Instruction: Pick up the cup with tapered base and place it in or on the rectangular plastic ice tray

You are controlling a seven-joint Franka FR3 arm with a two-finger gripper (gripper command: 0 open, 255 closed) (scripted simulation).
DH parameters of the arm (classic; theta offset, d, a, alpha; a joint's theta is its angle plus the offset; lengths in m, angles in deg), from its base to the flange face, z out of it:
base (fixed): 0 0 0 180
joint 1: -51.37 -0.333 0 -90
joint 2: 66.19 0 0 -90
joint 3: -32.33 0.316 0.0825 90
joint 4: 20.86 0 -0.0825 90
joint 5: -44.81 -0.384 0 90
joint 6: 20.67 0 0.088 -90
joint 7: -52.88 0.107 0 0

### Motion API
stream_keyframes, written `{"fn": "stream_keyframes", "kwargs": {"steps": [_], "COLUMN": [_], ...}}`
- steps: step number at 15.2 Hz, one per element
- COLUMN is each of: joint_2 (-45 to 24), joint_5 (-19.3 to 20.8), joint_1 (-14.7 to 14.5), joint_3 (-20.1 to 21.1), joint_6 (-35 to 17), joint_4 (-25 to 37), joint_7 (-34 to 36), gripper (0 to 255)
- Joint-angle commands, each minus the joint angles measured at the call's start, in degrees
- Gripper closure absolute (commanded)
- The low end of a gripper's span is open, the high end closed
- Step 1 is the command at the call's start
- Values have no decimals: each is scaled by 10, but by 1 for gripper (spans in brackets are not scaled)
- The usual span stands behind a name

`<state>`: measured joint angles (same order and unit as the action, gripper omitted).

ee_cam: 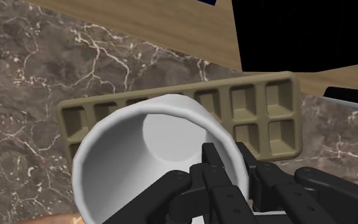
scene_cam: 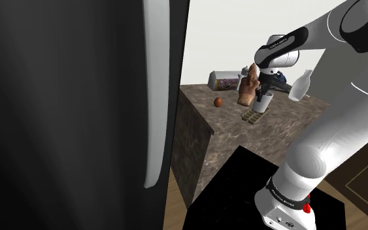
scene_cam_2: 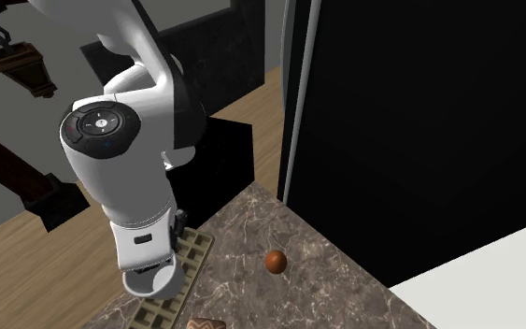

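Note:
A plain white cup (ee_cam: pixel 147 147), narrower at its base, hangs in my gripper (ee_cam: pixel 228 158), which is shut on its rim with one finger inside and one outside. Right beneath it lies the olive-tan rectangular ice tray (ee_cam: pixel 264 107) with its rows of square pockets. In the shoulder view the cup (scene_cam: pixel 262 102) hangs under the gripper (scene_cam: pixel 265 91), just above the tray (scene_cam: pixel 251 115) on the marble counter. In the second exterior view the cup (scene_cam_2: pixel 150 278) sits over the tray (scene_cam_2: pixel 193 250), below the arm's wrist.
On the counter (scene_cam: pixel 241 140) are a small brown ball (scene_cam: pixel 219 102), a brown figure (scene_cam: pixel 246 88), a jar lying on its side (scene_cam: pixel 227 81) and a white bottle (scene_cam: pixel 300 85). A tall dark cabinet (scene_cam: pixel 65 98) rises beside the counter at the shoulder view's left.

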<state>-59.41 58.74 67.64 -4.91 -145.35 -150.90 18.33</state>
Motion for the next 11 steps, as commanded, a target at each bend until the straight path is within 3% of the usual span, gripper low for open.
{"fn": "stream_keyframes", "kwargs": {"steps": [1, 7, 8, 11], "joint_2": [-6, -6, -6, -6], "joint_5": [-2, -3, -3, -3], "joint_1": [0, 0, 0, 0], "joint_3": [-1, -1, -1, -1], "joint_6": [-11, -11, -11, -11], "joint_4": [-5, -5, -5, -5], "joint_7": [-1, -1, -1, -1], "gripper": [255, 255, 0, 0]}}
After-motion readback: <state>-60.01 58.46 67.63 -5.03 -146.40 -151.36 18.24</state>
